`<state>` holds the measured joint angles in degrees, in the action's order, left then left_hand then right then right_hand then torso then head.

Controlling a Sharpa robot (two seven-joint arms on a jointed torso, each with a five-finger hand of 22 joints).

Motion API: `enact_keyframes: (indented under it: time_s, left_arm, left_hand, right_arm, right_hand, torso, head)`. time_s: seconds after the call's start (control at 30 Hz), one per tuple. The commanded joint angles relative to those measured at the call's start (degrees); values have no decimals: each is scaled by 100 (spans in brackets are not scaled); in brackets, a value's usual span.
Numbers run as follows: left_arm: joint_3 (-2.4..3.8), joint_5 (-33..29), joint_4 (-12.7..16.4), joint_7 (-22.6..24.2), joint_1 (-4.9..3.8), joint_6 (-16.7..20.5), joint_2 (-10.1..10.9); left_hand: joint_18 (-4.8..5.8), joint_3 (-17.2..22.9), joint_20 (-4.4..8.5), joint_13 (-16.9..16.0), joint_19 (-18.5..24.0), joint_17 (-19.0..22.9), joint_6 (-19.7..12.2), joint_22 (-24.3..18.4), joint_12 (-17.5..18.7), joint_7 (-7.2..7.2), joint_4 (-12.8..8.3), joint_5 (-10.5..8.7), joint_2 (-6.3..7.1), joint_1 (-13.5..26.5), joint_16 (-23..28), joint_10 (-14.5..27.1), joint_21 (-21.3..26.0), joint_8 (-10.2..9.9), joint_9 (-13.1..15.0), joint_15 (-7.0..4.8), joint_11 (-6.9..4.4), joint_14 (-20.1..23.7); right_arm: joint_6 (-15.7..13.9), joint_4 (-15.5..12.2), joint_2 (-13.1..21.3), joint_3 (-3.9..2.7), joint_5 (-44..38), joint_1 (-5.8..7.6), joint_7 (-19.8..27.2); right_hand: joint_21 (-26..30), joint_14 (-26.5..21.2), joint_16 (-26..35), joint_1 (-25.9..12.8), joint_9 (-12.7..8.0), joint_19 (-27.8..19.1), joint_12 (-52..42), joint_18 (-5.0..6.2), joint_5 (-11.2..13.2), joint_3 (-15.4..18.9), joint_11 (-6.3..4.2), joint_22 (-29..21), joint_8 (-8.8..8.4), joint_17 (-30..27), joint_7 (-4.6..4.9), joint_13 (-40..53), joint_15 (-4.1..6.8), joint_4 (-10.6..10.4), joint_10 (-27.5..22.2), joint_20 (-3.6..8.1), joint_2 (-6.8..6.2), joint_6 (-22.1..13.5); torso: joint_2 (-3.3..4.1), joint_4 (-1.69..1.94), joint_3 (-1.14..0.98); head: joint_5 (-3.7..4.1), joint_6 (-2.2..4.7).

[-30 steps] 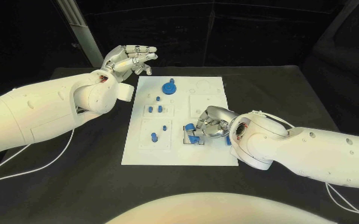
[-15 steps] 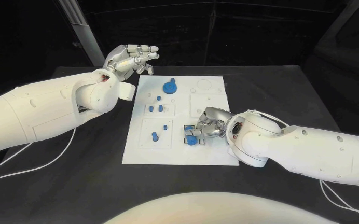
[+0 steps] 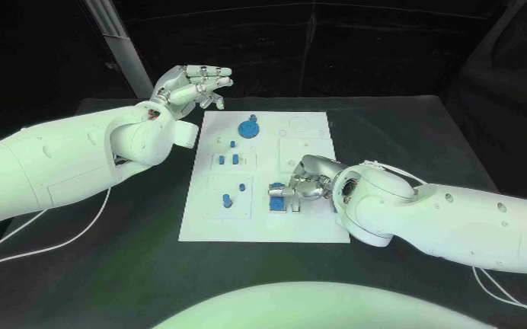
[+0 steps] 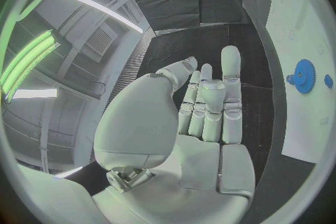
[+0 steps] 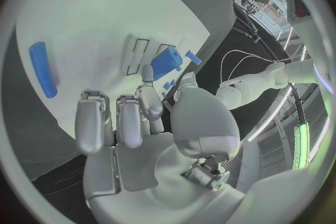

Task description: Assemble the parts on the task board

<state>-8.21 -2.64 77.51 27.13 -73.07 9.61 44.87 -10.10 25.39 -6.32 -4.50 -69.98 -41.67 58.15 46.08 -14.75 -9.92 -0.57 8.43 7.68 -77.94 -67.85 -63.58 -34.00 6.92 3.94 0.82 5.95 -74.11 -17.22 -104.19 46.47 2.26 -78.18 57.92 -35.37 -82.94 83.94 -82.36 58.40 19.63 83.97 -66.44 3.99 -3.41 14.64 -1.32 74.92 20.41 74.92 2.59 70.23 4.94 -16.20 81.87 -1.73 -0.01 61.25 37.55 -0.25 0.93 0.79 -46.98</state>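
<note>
A black table (image 3: 417, 138) stands before black curtains (image 3: 330, 32). A pale metal post (image 3: 110, 28) rises beyond its far left corner, and white cables (image 3: 44, 247) trail across it.

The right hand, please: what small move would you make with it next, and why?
I would probably press the blue part gently down into its recess on the task board. The right hand is at that part with fingers on it, and the long blue part lies loose nearby. The left hand hovers off the board, holding nothing.
</note>
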Motion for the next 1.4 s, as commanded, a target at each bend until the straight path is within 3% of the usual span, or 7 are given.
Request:
enact_keyframes:
  time_s: [0.03,0.13,0.3,0.73,0.83,1.1,1.4]
  left_arm:
    - [4,-18,0,6,-8,-75,5]
    - [4,-18,-8,3,-8,-80,6]
    - [3,-18,-15,-2,-8,-87,5]
    - [3,-18,-21,-13,-8,-89,8]
    - [3,-18,-19,-14,-8,-91,11]
    - [3,-18,-8,-27,-8,-102,30]
    - [1,-18,-5,-21,-8,-101,38]
  left_hand:
    - [-37,18,-6,10,20,7,4,-6,-39,-37,-24,26,-24,-46,27,33,23,29,-8,-1,-12,23]
    - [-37,18,-6,10,20,7,4,-6,-39,-37,-24,26,-24,-46,27,33,23,29,-8,-1,-12,23]
    - [-37,18,-6,10,20,7,4,-6,-39,-37,-24,26,-24,-46,27,33,23,29,-8,-1,-12,23]
    - [-37,18,-6,10,20,7,4,-6,-39,-37,-24,26,-24,-46,27,33,23,29,-8,-1,-12,23]
    - [-37,19,-6,10,20,9,3,-6,-40,-38,-26,26,-24,-46,28,35,24,29,-8,-1,-12,24]
    - [-36,27,-7,12,20,18,-2,-6,-46,-42,-31,25,-24,-45,30,44,24,30,-9,0,-8,28]
    - [-36,27,-7,12,20,18,-2,-6,-46,-42,-31,25,-24,-45,30,44,24,30,-9,0,-8,28]
  right_arm:
    - [116,-56,34,-2,-250,8,45]
    - [197,-90,53,-2,-263,7,86]
    - [230,-110,50,-2,-316,7,106]
    - [130,-30,3,-2,-472,8,38]
    - [18,-49,44,-2,-471,8,112]
    - [-452,-382,737,-5,-4,13,908]
    - [-154,-572,1513,-6,-251,27,893]
  right_hand:
    - [6,374,-12,329,36,34,-15,-103,-152,-107,-1,158,-26,240,37,58,9,77,-9,41,18,15]
    - [-23,396,-78,954,98,57,-87,-114,-305,-229,-7,214,-40,345,30,138,15,390,32,47,41,35]
    - [-30,400,-101,1371,152,61,-112,-117,-272,-298,-10,229,-52,383,32,178,16,651,49,48,72,50]
    - [-33,403,-112,1394,175,64,-115,-119,-280,-312,-7,237,-59,401,35,189,14,661,54,46,157,62]
    - [-33,400,-106,1305,187,63,-108,-119,-426,-263,0,238,-88,392,43,193,9,601,53,43,195,40]
    - [35,368,-21,1265,127,2,196,-96,-965,-122,104,127,-394,266,172,6,-70,479,-98,-19,270,-287]
    - [69,352,29,1330,44,-29,345,-84,-940,-39,166,75,-569,198,240,-86,-126,471,-170,-76,262,-386]
  torso:
    - [0,1,-3]
    - [1,-3,-3]
    - [2,0,-1]
    - [6,9,4]
    - [2,7,4]
    - [-8,-6,7]
    - [-12,-51,2]
  head:
    - [-4,3]
    - [-10,4]
    - [8,2]
    - [23,-1]
    - [21,-5]
    - [89,4]
    - [180,11]
